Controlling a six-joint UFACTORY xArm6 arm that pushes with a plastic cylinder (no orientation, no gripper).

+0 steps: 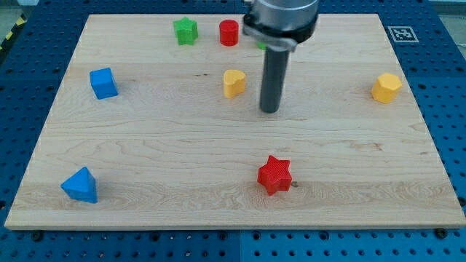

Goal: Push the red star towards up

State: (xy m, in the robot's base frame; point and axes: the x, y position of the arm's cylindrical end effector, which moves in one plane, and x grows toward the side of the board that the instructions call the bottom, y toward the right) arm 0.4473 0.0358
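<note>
Near the view's bottom, the red star (274, 175) lies on the board (145, 145). Well above it toward the view's top, the tip (270, 110) stands just right of the yellow heart (234, 83). No pincer exists; the arm ends in a rod.

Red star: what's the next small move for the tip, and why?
Probably swing my tip down past the red star to its bottom side. The tip now sits toward the view's top of the star, apart from it and beside the yellow block, so it can't push the star up from there.
</note>
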